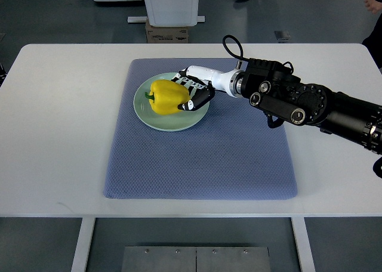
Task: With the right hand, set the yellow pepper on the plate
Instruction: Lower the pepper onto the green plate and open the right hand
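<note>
I see the right hand (192,93) over the plate (145,112), fingers seemingly clamped on the pepper (168,97) resting there.

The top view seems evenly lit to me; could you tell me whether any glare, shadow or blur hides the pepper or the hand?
Top view: soft, even light, sharp focus; the yellow pepper shows only a mild sheen; the right hand casts faint shadow on the green plate; the white table is bright but not blown out; the blue mat keeps its weave visible.
</note>
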### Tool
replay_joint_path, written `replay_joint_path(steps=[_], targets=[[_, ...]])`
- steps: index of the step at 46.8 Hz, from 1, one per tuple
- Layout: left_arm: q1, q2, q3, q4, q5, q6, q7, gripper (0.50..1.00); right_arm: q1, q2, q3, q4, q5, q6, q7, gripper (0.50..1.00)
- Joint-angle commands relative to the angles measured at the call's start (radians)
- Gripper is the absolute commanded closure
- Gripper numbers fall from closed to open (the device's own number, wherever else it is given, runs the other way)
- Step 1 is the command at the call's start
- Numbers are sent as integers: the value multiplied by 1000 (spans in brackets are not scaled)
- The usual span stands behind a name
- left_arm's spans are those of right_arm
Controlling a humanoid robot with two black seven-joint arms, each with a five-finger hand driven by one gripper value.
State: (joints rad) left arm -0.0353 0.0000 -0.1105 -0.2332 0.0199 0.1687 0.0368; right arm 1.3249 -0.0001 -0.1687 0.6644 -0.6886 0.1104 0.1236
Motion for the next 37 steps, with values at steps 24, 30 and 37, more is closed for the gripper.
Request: replay_joint_path(steps=[24,30,37], targets=[[0,0,0,0,0,0,0,500,-43,0,0,-3,-2,-29,28,842],[0,0,0,0,0,0,0,500,-50,0,0,-2,0,-29,28,695],[0,0,0,0,0,0,0,500,-52,0,0,-3,1,-28,28,513]])
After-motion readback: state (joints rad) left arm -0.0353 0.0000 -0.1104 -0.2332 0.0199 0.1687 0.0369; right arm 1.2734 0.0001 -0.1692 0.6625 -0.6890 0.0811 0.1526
